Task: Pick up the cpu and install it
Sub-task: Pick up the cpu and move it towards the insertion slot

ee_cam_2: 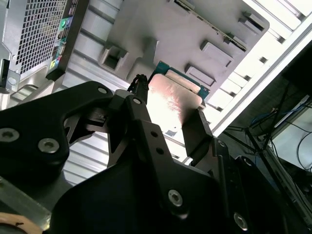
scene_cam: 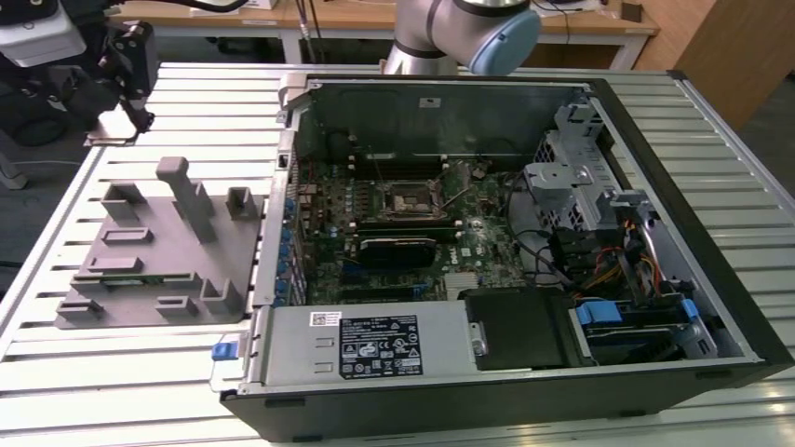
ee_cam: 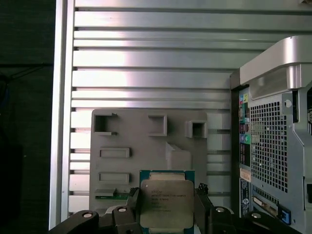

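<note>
My pincer (ee_cam: 168,204) is clamped on the cpu (ee_cam: 166,195): in both wrist views the black fingers (ee_cam_2: 146,122) press against two opposite edges of the chip, with its pale metal top facing the first wrist camera and a thin green rim around it. I hold it in the air, clear of the grey holder block (ee_cam: 146,146) beyond it. The block has several square and oblong pockets, and a thin green memory stick (ee_cam: 111,196) lies in one slot near its edge. The block rests on the ribbed aluminium table (ee_cam: 146,58). Next to it stands the computer case (ee_cam: 273,122), its perforated rear panel towards me. In the exterior view the case lies open, and the square black socket (scene_cam: 407,199) on the motherboard is well apart from my pincer (scene_cam: 132,119).
</note>
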Controlling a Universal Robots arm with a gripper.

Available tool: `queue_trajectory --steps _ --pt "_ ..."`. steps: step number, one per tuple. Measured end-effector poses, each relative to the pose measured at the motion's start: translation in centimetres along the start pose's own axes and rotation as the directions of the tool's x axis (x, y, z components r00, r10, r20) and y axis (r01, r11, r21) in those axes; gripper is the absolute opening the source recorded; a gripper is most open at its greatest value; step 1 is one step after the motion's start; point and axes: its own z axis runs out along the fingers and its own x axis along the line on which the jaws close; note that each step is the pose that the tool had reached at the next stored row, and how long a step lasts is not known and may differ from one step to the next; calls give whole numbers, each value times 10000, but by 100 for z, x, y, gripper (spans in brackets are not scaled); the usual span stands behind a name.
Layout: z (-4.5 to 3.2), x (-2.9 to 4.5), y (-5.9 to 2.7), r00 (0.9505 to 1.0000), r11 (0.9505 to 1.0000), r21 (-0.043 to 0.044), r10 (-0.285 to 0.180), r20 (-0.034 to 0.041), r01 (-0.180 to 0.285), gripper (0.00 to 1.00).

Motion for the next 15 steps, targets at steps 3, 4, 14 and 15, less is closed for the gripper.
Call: queue_trajectory --steps 3,4,14,15 --pt "1 -52 1 10000 10000 0 0 0 0 53" --pt "1 -70 1 10000 10000 0 0 1 0 53" --pt "4 -258 5 10000 10000 0 0 0 0 53" --pt "4 -275 5 10000 10000 0 0 0 0 53"
